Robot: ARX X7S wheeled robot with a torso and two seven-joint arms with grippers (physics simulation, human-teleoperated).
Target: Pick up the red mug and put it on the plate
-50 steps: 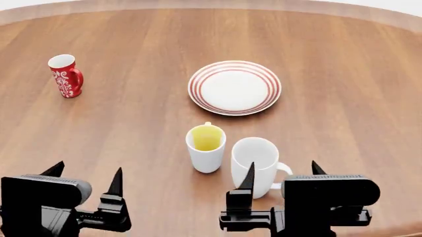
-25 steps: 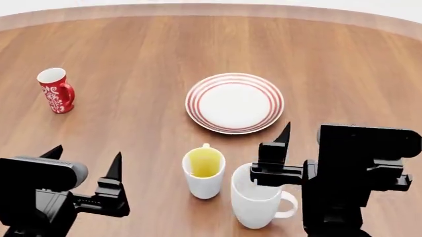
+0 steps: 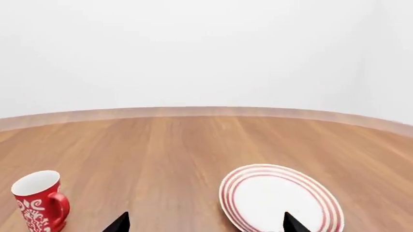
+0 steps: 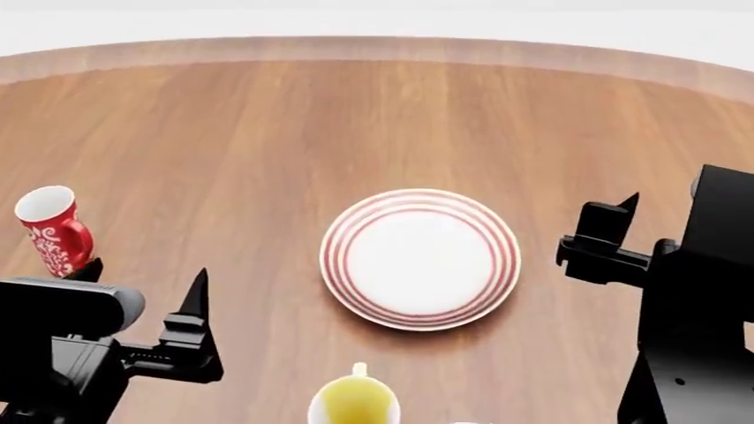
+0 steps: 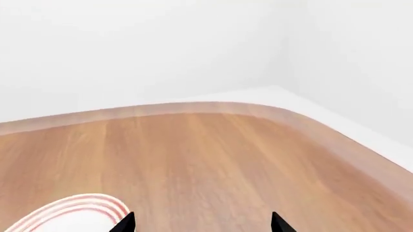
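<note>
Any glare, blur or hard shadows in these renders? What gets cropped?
Head view: sharp, flat even light, only a soft shadow under the plate; the yellow-inside mug is cut by the bottom edge. Left wrist view: crisp, no glare; the red mug and plate are clipped at the bottom. Right wrist view: clean, blank white wall, a large part of the plate showing, cut by the bottom edge.

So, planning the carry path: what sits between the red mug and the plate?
Nothing: bare wood table between red mug and plate, seen in the head view.
</note>
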